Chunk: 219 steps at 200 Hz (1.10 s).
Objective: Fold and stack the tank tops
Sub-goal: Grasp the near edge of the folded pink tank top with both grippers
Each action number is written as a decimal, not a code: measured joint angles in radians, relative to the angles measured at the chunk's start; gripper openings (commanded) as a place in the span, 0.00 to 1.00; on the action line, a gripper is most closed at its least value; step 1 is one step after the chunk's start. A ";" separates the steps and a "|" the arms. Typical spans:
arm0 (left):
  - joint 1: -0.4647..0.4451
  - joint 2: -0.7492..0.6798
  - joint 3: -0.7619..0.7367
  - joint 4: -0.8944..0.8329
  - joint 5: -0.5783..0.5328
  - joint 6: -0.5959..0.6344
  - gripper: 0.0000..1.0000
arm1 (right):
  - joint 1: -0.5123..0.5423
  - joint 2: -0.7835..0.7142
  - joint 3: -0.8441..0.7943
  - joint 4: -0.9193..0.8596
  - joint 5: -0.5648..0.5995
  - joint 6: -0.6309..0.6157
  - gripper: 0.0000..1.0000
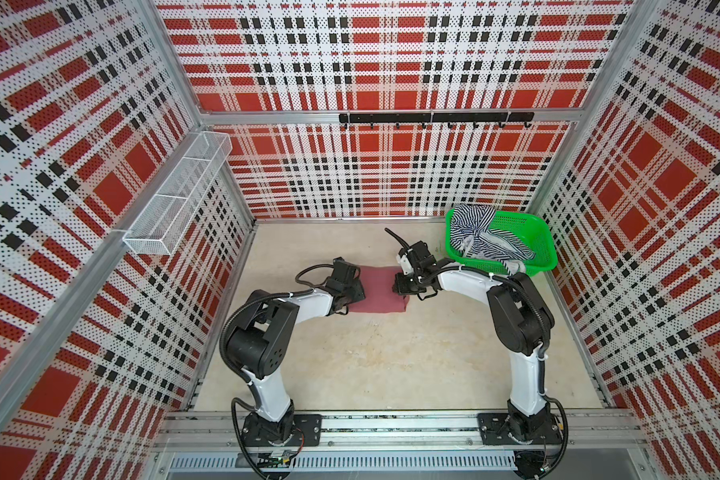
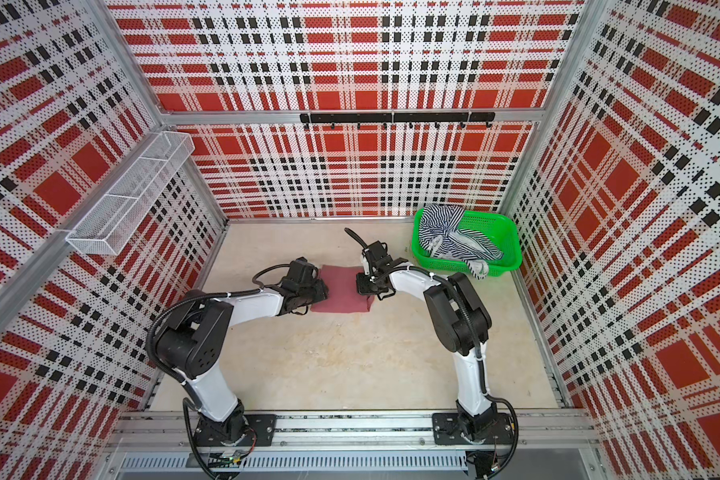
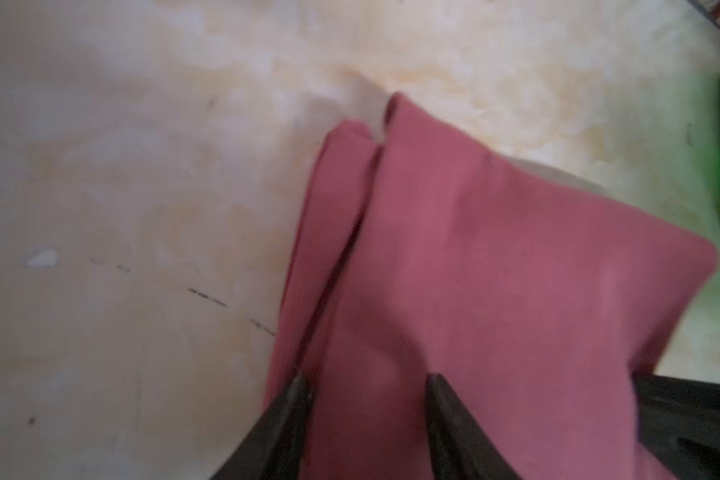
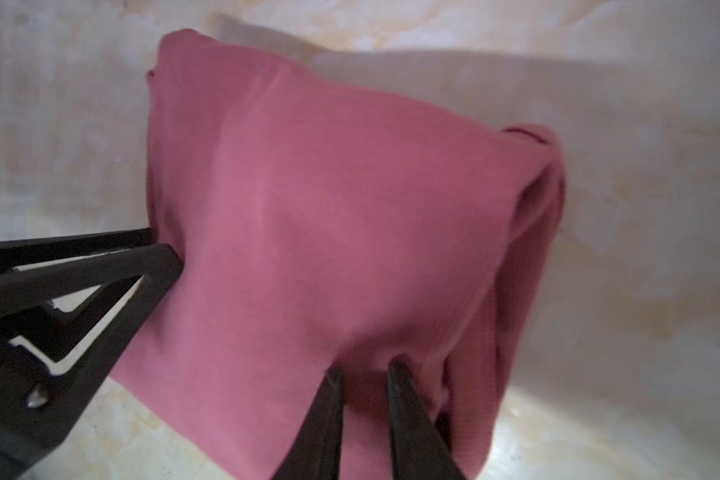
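Closest to the camera, the two white-and-black robot arms (image 1: pixel 267 374) sit on the rail at the near edge, both bent in toward the middle of the beige marbled desk (image 1: pixel 371 365).

Mid-desk, the plain dusty-rose knit tank top (image 1: pixel 379 291) lies folded into a small rectangle. The left end effector (image 3: pixel 368 386) is at its left edge. In the left wrist view its fingers are spread apart with pink fabric showing between them, and they don't look clamped on anything. The right end effector (image 4: pixel 364 370) is at the opposite edge. Its fingers sit close together with just a slim gap, and the cloth puckers right at the tips. I honestly can't tell whether it's pinching a fold or only resting on it.

Further back, in the far right corner, there's the green plastic mesh basket (image 1: pixel 543 241). The navy-and-white striped tank top (image 1: pixel 474 232) is crumpled up inside it, with bits spilling over the rim in both top views.

A white wire-mesh shelf (image 1: pixel 175 195) hangs on the left plaid wall, and a black hook rail (image 1: pixel 433 117) runs across the back wall.
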 measured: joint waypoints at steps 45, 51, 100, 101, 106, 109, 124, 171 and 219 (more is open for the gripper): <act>-0.010 -0.007 0.084 -0.033 0.019 0.009 0.54 | -0.043 0.015 0.108 -0.079 0.045 -0.051 0.28; -0.014 -0.019 0.105 -0.044 0.022 0.013 0.55 | -0.044 0.007 0.130 -0.089 0.054 -0.062 0.28; 0.035 -0.178 0.149 -0.074 0.102 0.053 0.66 | -0.044 -0.148 0.123 -0.119 0.000 -0.079 0.43; 0.037 -0.179 0.149 -0.074 0.103 0.053 0.66 | -0.044 -0.149 0.122 -0.119 0.000 -0.081 0.43; 0.051 -0.178 0.148 -0.075 0.114 0.058 0.67 | -0.045 -0.151 0.113 -0.113 -0.015 -0.073 0.45; 0.059 -0.176 0.148 -0.076 0.119 0.060 0.68 | -0.045 -0.152 0.106 -0.110 -0.023 -0.072 0.47; 0.087 -0.151 0.145 -0.088 0.140 0.071 0.69 | -0.050 -0.143 0.063 -0.101 -0.053 -0.051 0.50; 0.093 -0.016 0.145 -0.103 0.191 0.093 0.70 | -0.051 -0.095 -0.034 -0.071 -0.095 0.007 0.51; 0.084 0.064 0.145 -0.103 0.230 0.097 0.66 | -0.051 -0.061 -0.073 0.010 -0.118 0.074 0.54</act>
